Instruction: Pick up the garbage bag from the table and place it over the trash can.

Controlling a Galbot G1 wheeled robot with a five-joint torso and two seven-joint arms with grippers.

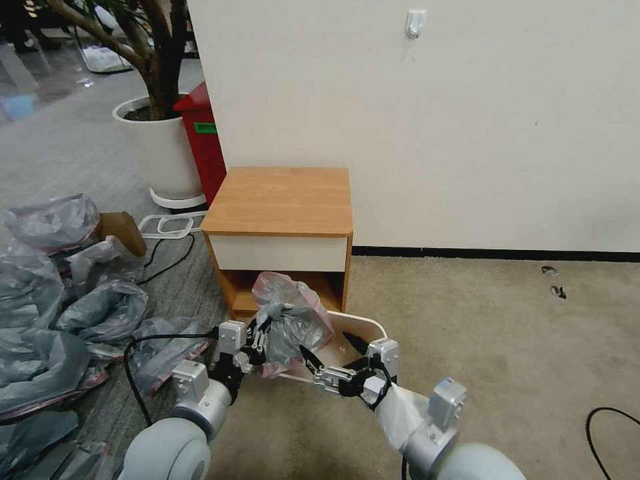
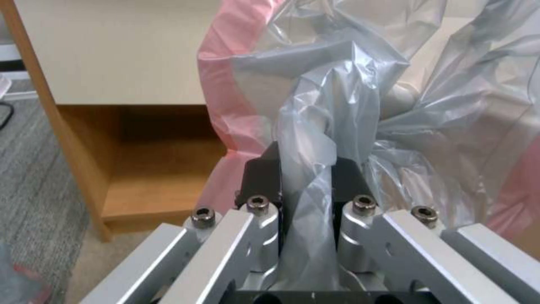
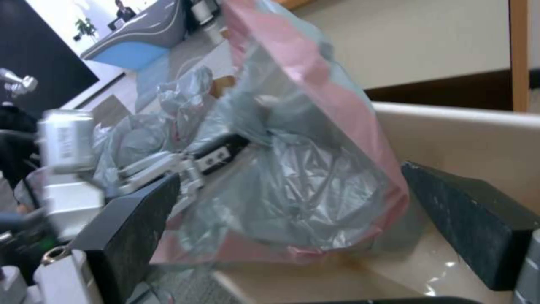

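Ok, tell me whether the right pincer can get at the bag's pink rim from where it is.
Probably yes. The right pincer is open over the trash can, its pads either side of the garbage bag, whose pink band hangs between them unobstructed. The left pincer grips the bag's left side.

No legible text anywhere.

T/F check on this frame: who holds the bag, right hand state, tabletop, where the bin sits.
1. The left hand is shut on the garbage bag. True.
2. The right hand grips the bag too. False: it is open, beside the bag, over the trash can.
3. The bag lies on the table. False: it is held over the trash can.
4. The trash can stands on the floor before the table. True.
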